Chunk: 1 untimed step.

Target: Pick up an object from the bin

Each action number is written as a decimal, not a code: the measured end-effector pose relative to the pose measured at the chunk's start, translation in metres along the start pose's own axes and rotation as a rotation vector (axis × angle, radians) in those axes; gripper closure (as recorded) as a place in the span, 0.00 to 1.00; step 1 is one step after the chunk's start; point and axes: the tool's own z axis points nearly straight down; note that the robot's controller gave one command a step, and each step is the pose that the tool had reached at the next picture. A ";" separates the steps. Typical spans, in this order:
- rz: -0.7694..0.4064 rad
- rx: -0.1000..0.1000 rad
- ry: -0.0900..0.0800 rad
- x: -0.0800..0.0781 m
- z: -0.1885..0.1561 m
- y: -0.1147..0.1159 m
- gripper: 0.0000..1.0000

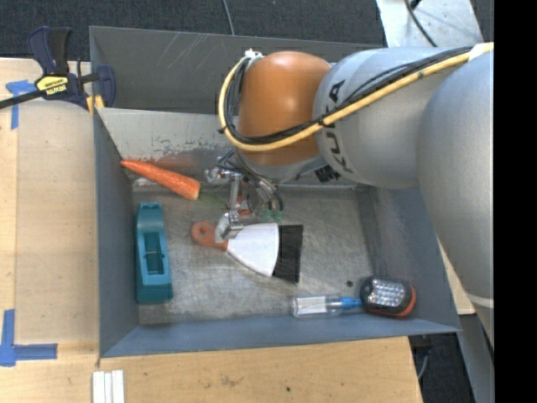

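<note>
Tool [231, 218] sits low in the middle of the grey bin [113, 242], under the arm's orange cover [281, 99]. It is right at the neck of a small hand brush [256, 248]: white wedge body, black bristles toward the right, stubby orange handle poking left. We cannot tell how wide the tool stands, nor whether it has hold of anything, since the wrist hardware crowds that spot. We judge the brush the likely pick. Risks as we see them: the contact point is near the handle end, off the middle of the body, so on a lift the bristle end could droop, swing or slip free. The body tapers and looks smooth, so a pinch there may squeeze it out sideways. The brush lies flat on the bin floor, so going lower may scrape metal. A carrot [161, 179] lies near, up and left, and a sideways shove could knock it. Teal tape dispenser [153, 254] at left and black-and-orange lamp [388, 297] at lower right are well apart.
</note>
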 end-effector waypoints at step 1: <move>0.088 -0.001 -0.005 -0.007 0.040 -0.002 0.00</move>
